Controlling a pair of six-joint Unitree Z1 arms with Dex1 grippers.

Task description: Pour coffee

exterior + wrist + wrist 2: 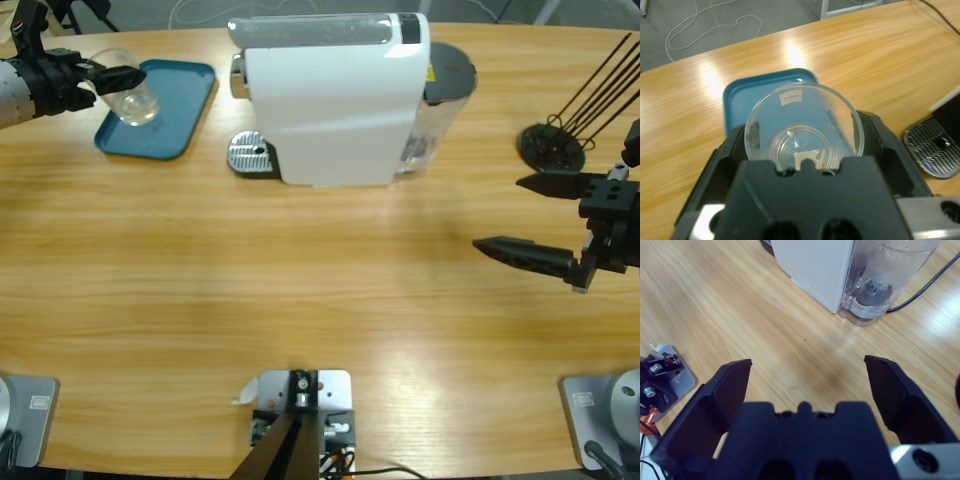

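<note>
The left hand (118, 80) is clamped on the empty glass cup (133, 98) just above the blue tray (185, 110), and the smooth tilted glass may slip from it, while the right hand (520, 215) waits wide apart over the worktop (300, 290).

Clear glass cup (802, 127); glossy wood table (300, 280); ribbed metal drip tray (250, 155).

Clear glass cup (803, 131) between the left gripper's (805, 150) jaws, above a teal tray (742, 95)
</note>
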